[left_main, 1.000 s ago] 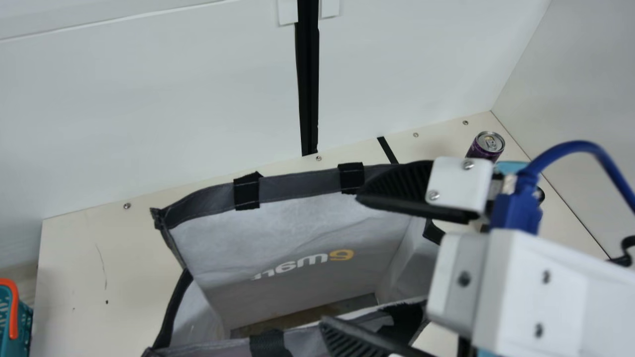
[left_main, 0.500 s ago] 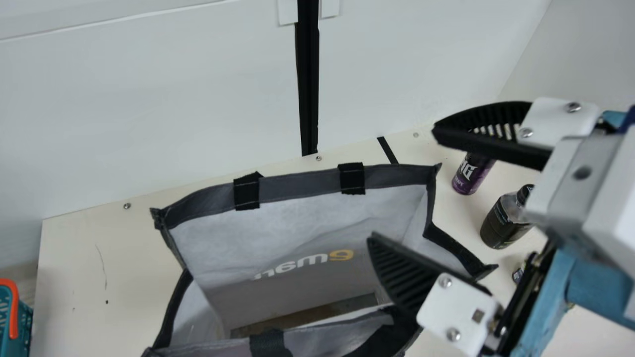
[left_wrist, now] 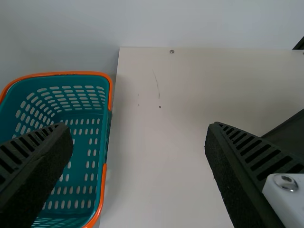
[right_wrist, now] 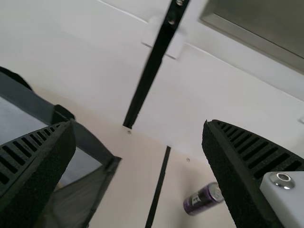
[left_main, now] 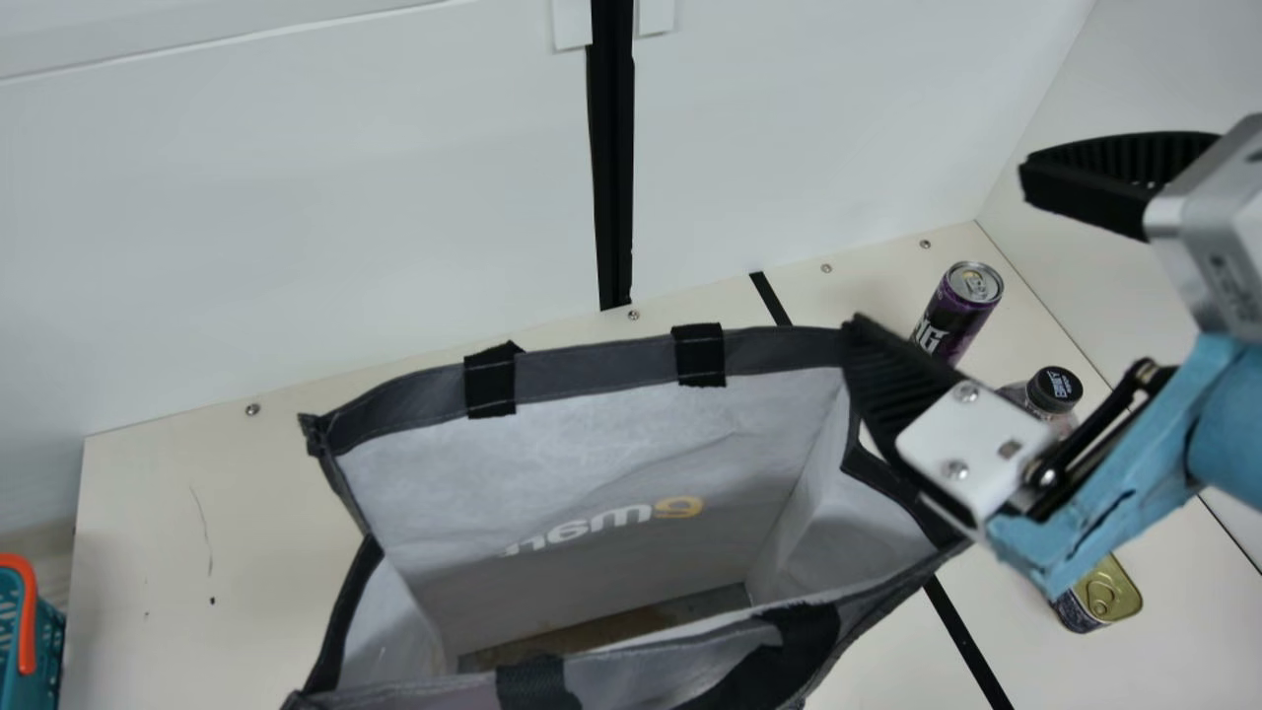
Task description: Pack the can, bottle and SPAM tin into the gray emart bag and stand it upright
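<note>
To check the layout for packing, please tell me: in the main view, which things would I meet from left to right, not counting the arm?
Teal basket → gray emart bag → purple can → bottle → SPAM tin

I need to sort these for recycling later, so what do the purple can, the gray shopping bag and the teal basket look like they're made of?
Purple-and-black cylindrical can: metal, probably aluminum, with a shiny silver lid and pull tab.
Gray open-topped bag: matte fabric, possibly nonwoven, with stitched edges and soft creases.
Teal basket with orange rim: apparently molded plastic, smooth, with regular slots.
</note>
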